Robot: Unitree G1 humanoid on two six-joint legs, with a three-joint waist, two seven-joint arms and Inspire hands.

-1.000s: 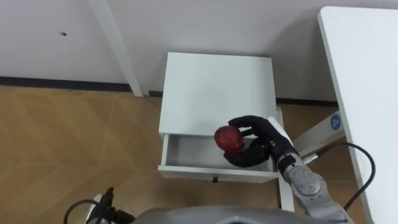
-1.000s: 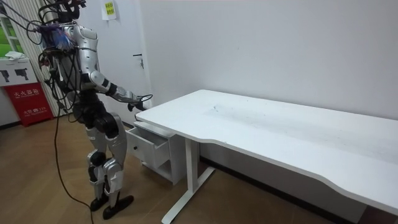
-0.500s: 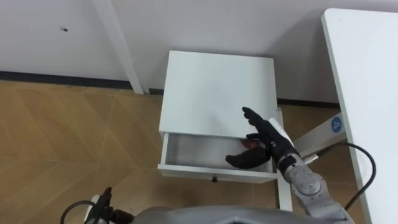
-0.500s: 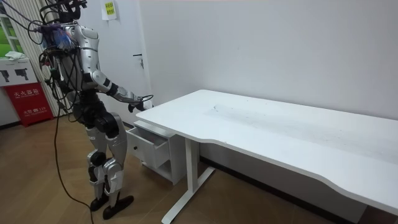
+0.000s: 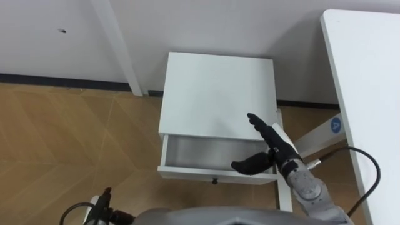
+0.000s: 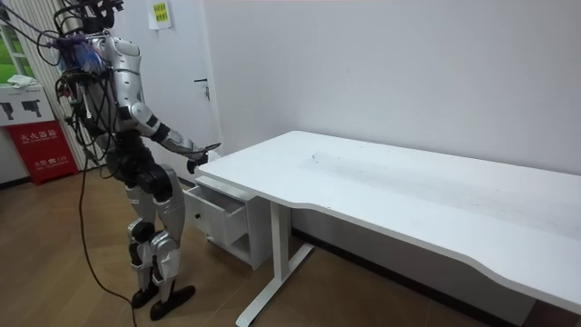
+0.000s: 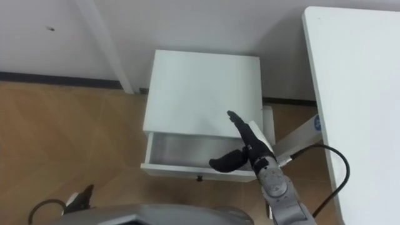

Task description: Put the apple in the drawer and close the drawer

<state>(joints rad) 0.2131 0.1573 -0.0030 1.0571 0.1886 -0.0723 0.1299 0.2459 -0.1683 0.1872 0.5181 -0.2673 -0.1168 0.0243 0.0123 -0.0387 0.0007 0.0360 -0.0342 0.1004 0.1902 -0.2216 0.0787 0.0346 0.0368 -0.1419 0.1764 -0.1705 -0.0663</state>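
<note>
- Since a second ago the right hand (image 5: 271,150) has let go of the apple. Then its fingers were curled round the red fruit above the drawer (image 5: 212,174). Now they are straight and spread, with the thumb held out to the left, and the hand holds nothing.
- Half a second ago the apple lay inside the drawer at its right end, just beside the thumb. The hand now covers that corner, so I cannot tell where the apple lies at this moment.
- Seen from the head, the hand is over the right end of the open drawer. Its fingertips reach across the front edge of the cabinet (image 5: 215,94), and its thumb lies over the drawer's front wall.
- The drawer is pulled out from the white cabinet, with a small dark knob (image 5: 214,181) at the middle of its front.
- The cabinet stands against the wall (image 5: 206,25) on the wooden floor (image 5: 69,137). It is just beside the leg (image 5: 320,132) of the white table (image 5: 365,94), whose top runs along the right side.
- In the room view the robot stands upright on both feet at the table's end, on the room view's left, facing the cabinet. Its right arm is stretched forward above the open drawer.
</note>
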